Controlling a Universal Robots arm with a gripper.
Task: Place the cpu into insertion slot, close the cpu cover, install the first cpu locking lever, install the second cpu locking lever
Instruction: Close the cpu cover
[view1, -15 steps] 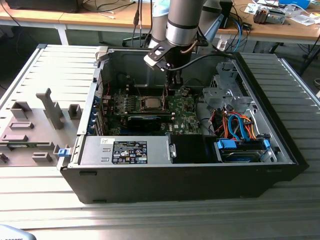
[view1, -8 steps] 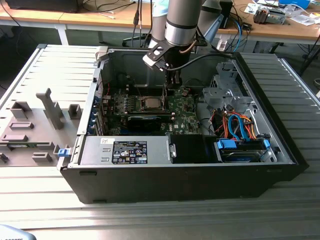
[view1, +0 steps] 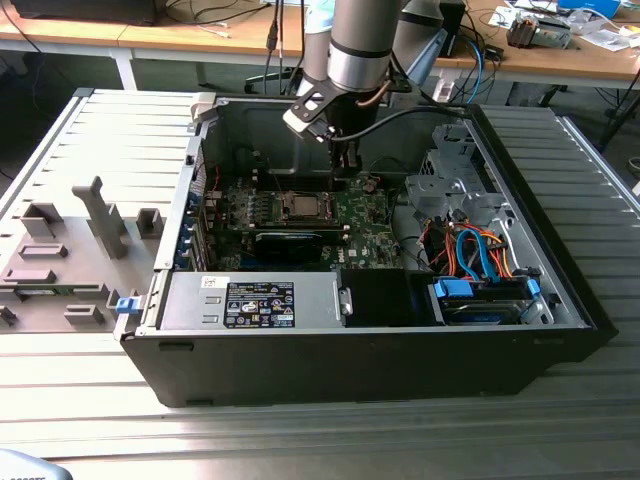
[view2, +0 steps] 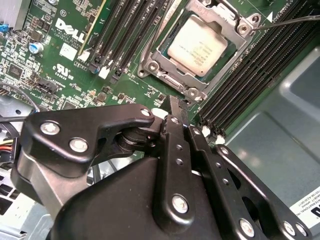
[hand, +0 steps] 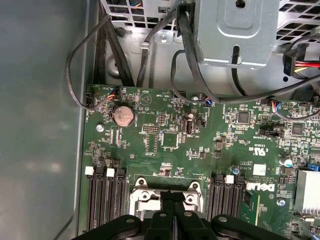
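1. Toward the centre of the exterior view, a little to the exterior view's left, the cpu (view1: 300, 207) lies flat in the insertion slot (view2: 150, 65) with its grey metal top upward. Placement is judged complete.
2. The cpu cover (view2: 226, 67) lies flat around the chip, which shows through its window. Closing is judged complete.
3. A thin lever rod (view2: 287, 21) juts from a corner of the socket across the memory slots (view2: 250, 80). It appears unlatched, though its hook end cannot be confirmed. Both lever steps are judged outstanding.
4. The gripper (view1: 345, 172) hangs low over the green board (hand: 165, 140), just beside the socket on the exterior view's right. Its fingers are pressed together with nothing between them. Whether the tips touch the board cannot be told.
5. View comparison:
   - The second wrist view shows the chip face, the frame and the lever rod plainly, with the gripper (view2: 175, 107) in front.
   - In the first wrist view the gripper (hand: 172, 197) covers the chip, but the board beyond is visible, with a coin cell (hand: 123, 116) and a grey drive cage (hand: 235, 30).
   - The exterior view gives the whole computer case (view1: 380, 370), with orange and blue cables (view1: 475, 250) at right of centre.
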